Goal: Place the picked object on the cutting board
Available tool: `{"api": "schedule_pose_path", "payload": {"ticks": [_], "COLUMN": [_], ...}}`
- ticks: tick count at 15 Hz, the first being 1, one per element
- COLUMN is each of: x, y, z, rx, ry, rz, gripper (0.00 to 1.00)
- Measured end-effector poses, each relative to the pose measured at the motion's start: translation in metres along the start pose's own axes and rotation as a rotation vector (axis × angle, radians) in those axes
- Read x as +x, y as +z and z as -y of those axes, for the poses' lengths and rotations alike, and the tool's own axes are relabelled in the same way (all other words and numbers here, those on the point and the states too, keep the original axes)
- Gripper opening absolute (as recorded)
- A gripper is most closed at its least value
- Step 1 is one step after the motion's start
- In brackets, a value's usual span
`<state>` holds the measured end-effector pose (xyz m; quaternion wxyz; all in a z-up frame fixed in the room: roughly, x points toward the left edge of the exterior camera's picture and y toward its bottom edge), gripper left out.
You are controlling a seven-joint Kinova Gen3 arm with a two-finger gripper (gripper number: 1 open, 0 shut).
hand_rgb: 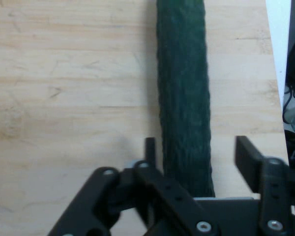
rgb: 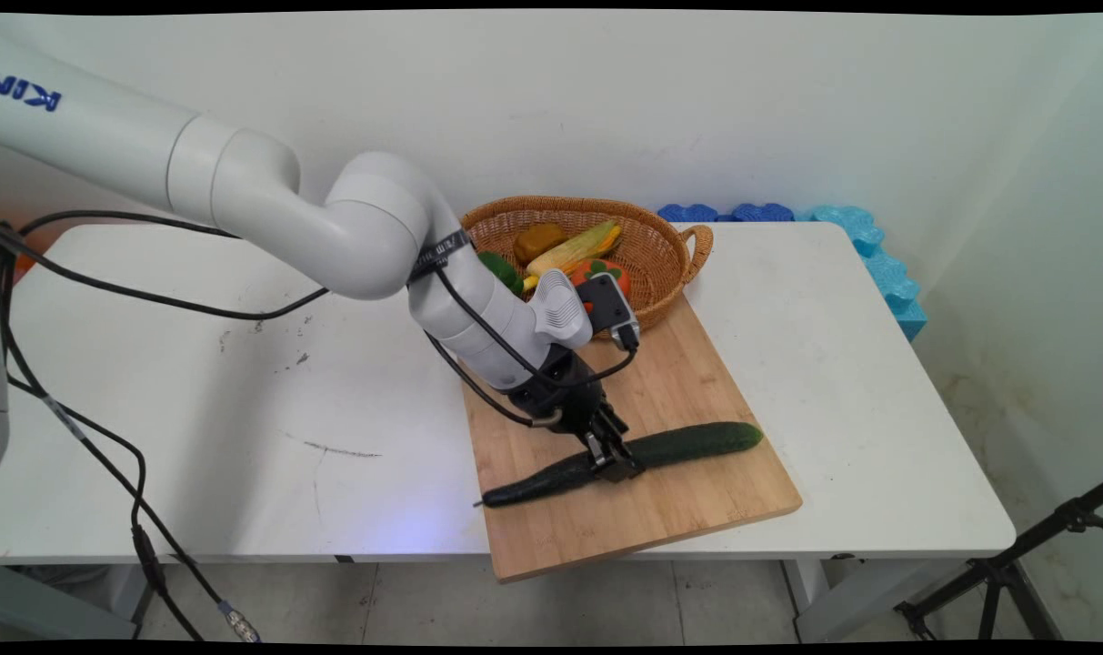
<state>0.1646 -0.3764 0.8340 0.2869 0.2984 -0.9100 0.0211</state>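
Observation:
A long dark green cucumber (rgb: 696, 443) lies across the near part of a wooden cutting board (rgb: 678, 382). My gripper (rgb: 615, 464) is down at the cucumber's middle, straddling it. In the hand view the cucumber (hand_rgb: 182, 73) runs up between the two fingers over the board (hand_rgb: 64, 73). My gripper (hand_rgb: 196, 145) is open: the left finger (hand_rgb: 150, 147) is against the cucumber's side, and the right finger (hand_rgb: 247, 155) stands a small gap away. The cucumber rests on the board.
A wicker basket (rgb: 560, 202) behind the board holds corn (rgb: 574, 247), a brown item (rgb: 539, 241), a green pepper (rgb: 501, 270) and an orange-red vegetable (rgb: 601, 270). Blue foam (rgb: 869, 246) lines the table's back right edge. The board's near corner overhangs the table's front edge.

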Motion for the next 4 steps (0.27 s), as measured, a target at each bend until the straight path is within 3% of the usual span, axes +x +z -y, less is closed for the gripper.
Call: {"api": "schedule_pose_path", "payload": {"ticks": [4], "x": [0.0010], "y": [0.0048], "z": [-0.0009], "rx": [-0.006], "ry": [0.005], "rz": [-0.008], "gripper": [1.00]}}
